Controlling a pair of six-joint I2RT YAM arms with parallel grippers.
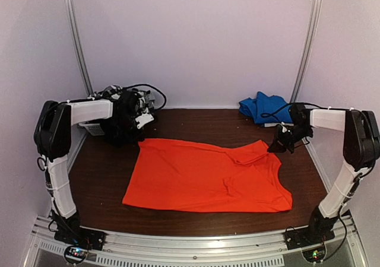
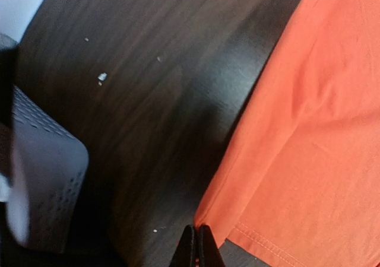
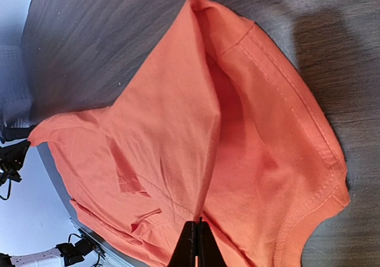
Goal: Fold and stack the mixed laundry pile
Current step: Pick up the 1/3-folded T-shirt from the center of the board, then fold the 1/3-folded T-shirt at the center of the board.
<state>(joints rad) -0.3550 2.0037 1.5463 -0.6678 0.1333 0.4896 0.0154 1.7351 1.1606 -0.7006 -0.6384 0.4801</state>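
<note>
Task item: orange-red shirt (image 1: 208, 178), spread mostly flat at the centre of the counter (image 1: 107, 172), one layer with creases toward 3 o'clock.
Shirt edges: the near hem runs roughly parallel to the counter's 6 o'clock edge. The 1 to 2 o'clock corner is pulled up into a ridge.
Left gripper (image 2: 196, 240): at the shirt's 10 o'clock corner, jaws together. The tips sit right at the hem corner, and I cannot tell whether they have pinched any cloth.
Right gripper (image 3: 196, 234): at the shirt's 2 o'clock corner, jaws clamped on the fabric, which tents up to the tips.
Open room: a bare strip of counter lies along 6 o'clock and a wider bare area at 8 to 9 o'clock. There is a bare band at 12 o'clock between the shirt and the back wall, and a narrow margin at 3 o'clock.
Boundaries: walls close off the counter at 9, 12 and 3 o'clock.
Container: white slatted basket (image 1: 92, 127) at 10 o'clock, mostly hidden behind the left arm, so its contents cannot be told.
Other cloth: blue garment (image 1: 261, 107), bunched at 1 o'clock against the back wall and apart from the shirt.
</note>
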